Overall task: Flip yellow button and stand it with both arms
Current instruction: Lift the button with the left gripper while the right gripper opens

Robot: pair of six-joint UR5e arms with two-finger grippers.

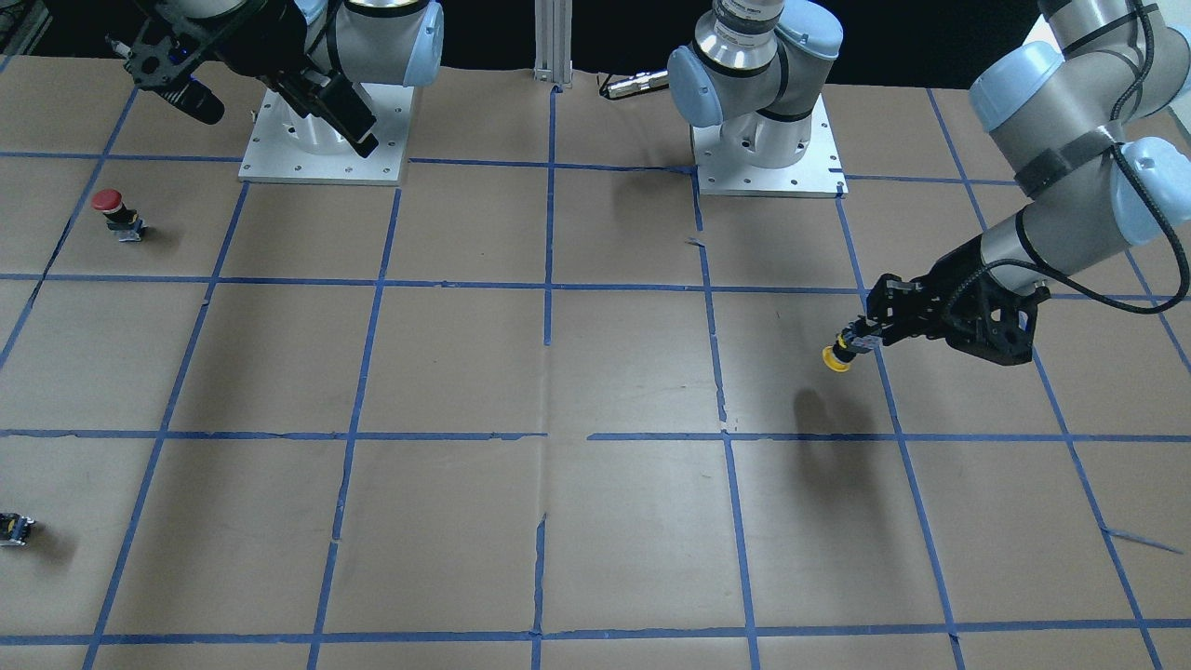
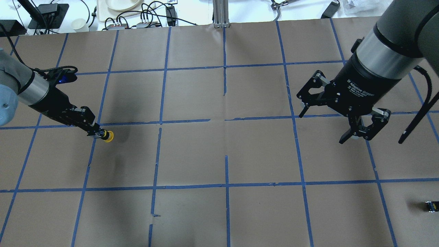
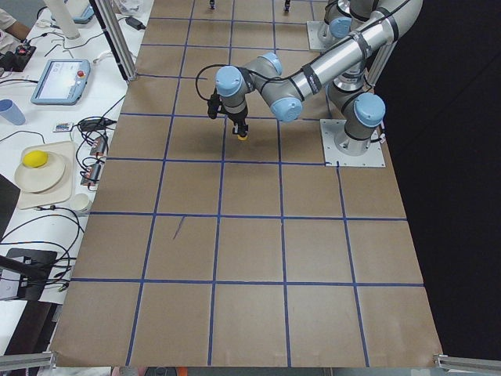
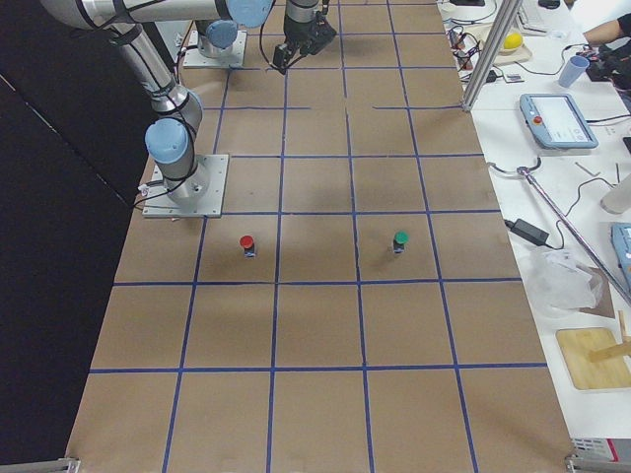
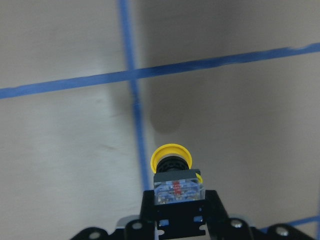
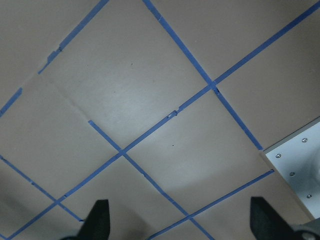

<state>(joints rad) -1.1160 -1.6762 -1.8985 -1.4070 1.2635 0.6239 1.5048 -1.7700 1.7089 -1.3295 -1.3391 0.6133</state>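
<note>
The yellow button is held by its grey-black body in my left gripper, which is shut on it. The yellow cap points away from the fingers and almost straight down, and the button hangs above the paper with its shadow below. In the left wrist view the button sits between the fingertips of the left gripper. It also shows in the exterior left view. My right gripper is wide open and empty, high above the table's right half; its fingers frame bare paper.
A red-capped button stands near the right arm's base plate. A green-capped button stands further out. The red-capped button's body shows at the right edge of the top view, its cap out of the picture. Blue tape lines grid the brown paper.
</note>
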